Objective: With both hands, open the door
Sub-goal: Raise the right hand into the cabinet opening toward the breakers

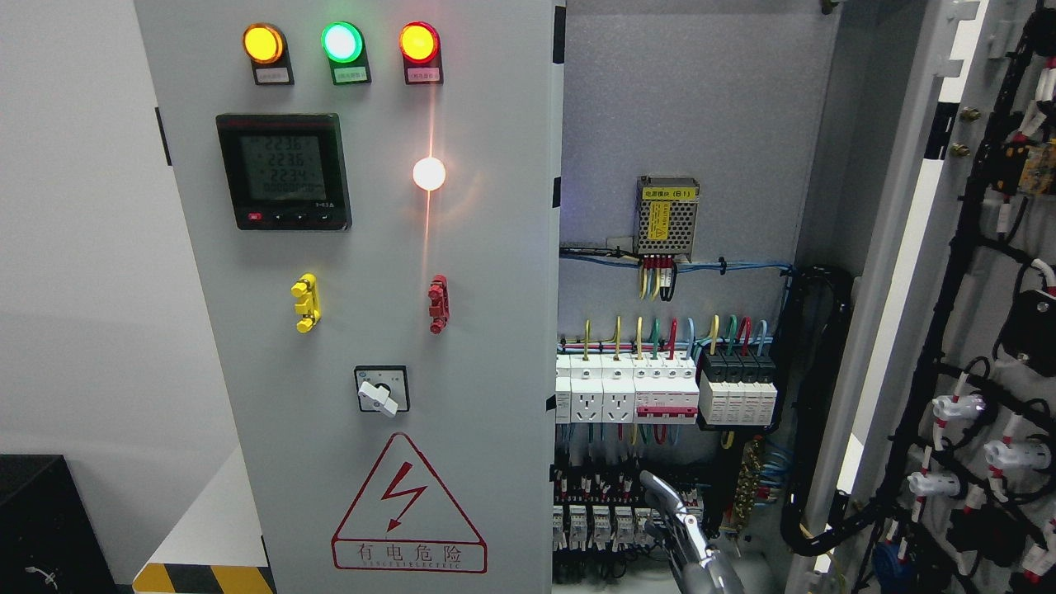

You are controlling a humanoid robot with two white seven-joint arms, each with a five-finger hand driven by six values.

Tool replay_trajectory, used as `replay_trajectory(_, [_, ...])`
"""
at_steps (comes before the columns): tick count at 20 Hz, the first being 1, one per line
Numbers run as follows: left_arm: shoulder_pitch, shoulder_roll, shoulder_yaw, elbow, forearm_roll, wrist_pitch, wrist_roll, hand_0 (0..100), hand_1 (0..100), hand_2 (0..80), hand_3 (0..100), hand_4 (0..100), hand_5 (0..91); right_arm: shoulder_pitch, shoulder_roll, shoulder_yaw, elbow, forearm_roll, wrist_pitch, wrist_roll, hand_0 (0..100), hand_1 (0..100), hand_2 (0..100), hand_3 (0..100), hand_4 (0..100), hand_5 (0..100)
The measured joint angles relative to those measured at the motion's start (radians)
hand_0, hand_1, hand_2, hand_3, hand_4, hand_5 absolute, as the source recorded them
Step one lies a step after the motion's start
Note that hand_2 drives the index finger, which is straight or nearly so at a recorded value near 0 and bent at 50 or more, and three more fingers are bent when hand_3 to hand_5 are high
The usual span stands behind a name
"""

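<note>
The grey cabinet's left door (478, 247) stands closed, with four lit lamps, a meter and a rotary switch on its face. The right door (982, 346) is swung wide open to the right, its inner side with black cable bundles facing me. The cabinet's inside (685, 124) is exposed between them. My right hand (667, 505) rises from the bottom edge right of the middle, in front of the lower terminal rows. Its fingers are extended and hold nothing, and it touches neither door. My left hand is out of view.
Inside are a mesh-covered power supply (667, 216), a row of white and black breakers (660, 388) and small relays below. A thick black cable loom (813, 412) runs down the right wall. A black box (41, 520) stands at the lower left.
</note>
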Motion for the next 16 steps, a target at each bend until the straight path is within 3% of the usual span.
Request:
replay_trajectory(7, [-0.001,0.0,-0.002,0.0,0.001,0.0,0.0,0,0,0.0,0,0,0.0,-0.124,0.014,0.001,0.046,-0.053,0.11,-0.001,0,0,0,0,0,0])
replay_trajectory(16, [-0.002,0.0,-0.003,0.0,0.001,-0.001,0.0,0,0,0.0,0,0,0.0,-0.261,0.023,-0.001,0.119,-0.095,0.138,0.001,0,0,0,0,0,0])
